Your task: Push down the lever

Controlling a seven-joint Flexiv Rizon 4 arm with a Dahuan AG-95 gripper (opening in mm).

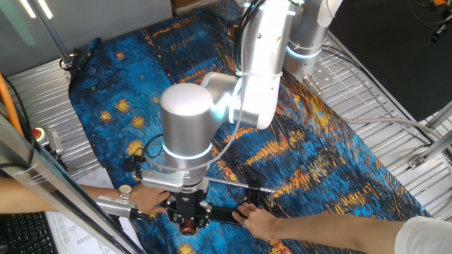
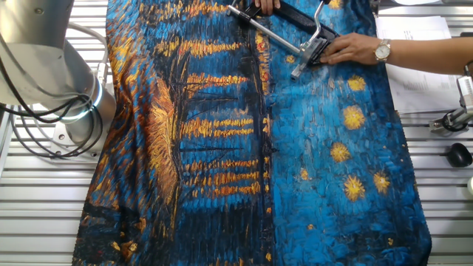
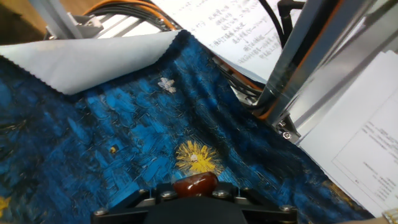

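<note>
— Step? Lever (image 3: 194, 184) knob right at gripper (image 1: 189, 220), near bench edge, two hands bracing clamp.
— Gripper spread unreadable. Next, probably: straight downward press, steady.

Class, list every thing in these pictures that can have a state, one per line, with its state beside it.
lever knob: right at the hand camera's lower edge, against the gripper body.
gripper: down over the clamp; fingers hidden, open or shut unclear.
clamp: lying on the cloth, steadied by two hands.
hand with wristwatch: resting on the clamp's end.
starry cloth: spread over the table, slightly wrinkled.
</note>
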